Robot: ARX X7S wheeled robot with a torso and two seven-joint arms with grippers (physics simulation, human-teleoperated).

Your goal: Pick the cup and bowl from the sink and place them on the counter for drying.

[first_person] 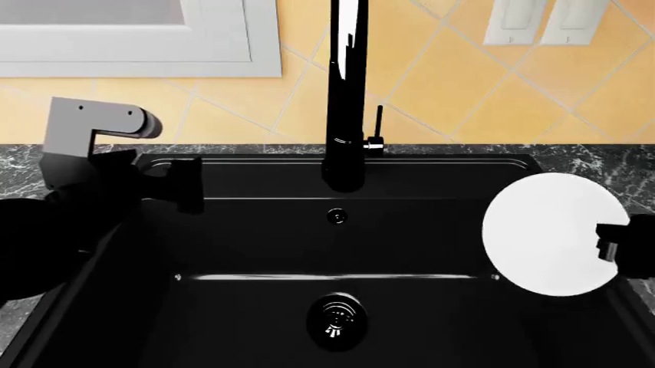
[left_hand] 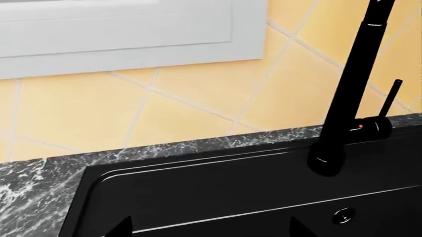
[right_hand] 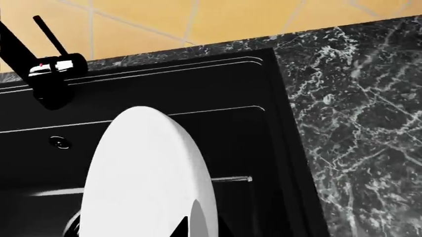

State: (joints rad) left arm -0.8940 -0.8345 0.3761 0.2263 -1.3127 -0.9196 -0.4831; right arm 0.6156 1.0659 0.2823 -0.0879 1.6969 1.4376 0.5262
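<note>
Over on the left, the left gripper (first_person: 187, 184) hangs at the back left corner of the sink (first_person: 256, 245), its arm bent in from the counter (first_person: 21, 165) side; its dark fingers point across the basin, holding nothing that I can see, though I cannot tell how far apart they stand. In the middle the tall faucet (first_person: 346, 100) rises from the back rim, with the drain (first_person: 337, 318) below it. The cup is nowhere in sight. On the right, the right gripper (first_person: 612, 244) pinches the rim of the bowl (first_person: 548, 234), lifted over the sink's right edge, probably so it can be carried onto the marble beside it. The wrist reaches in from the right, level.
</note>
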